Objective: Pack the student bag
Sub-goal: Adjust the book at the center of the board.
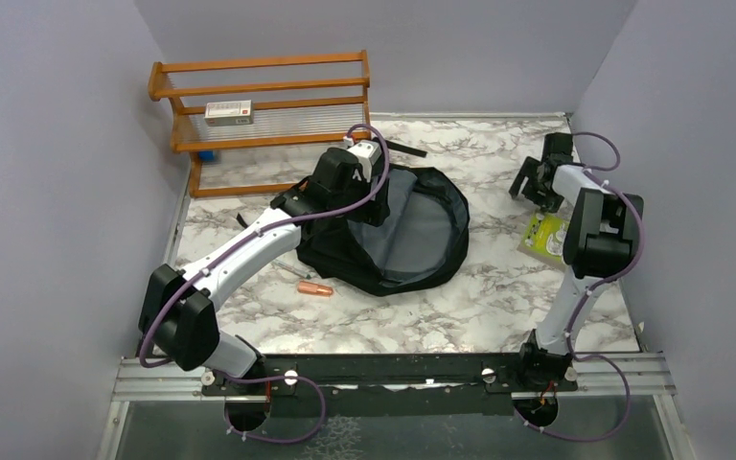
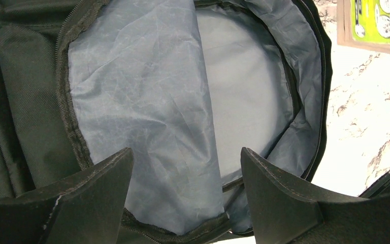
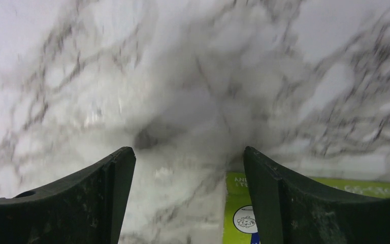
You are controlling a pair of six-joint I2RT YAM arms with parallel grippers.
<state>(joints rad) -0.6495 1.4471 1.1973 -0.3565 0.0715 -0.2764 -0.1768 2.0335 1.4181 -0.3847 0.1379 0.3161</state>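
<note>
The student bag (image 1: 422, 235) lies open in the middle of the marble table, black outside with grey lining (image 2: 142, 91) facing up. My left gripper (image 1: 372, 206) hangs over the bag's left rim, open; in the left wrist view its fingers (image 2: 106, 178) stand wide apart above a fold of lining and hold nothing. My right gripper (image 1: 529, 187) hovers open over bare table to the bag's right, just beyond the far end of a green printed booklet (image 1: 544, 235). In the right wrist view the booklet's corner (image 3: 236, 213) shows by the right finger.
A copper-coloured pen (image 1: 314, 287) lies on the table in front of the bag's left side. A wooden rack (image 1: 259, 105) stands at the back left with a small white box (image 1: 228, 112) on its shelf. Grey walls close in on both sides.
</note>
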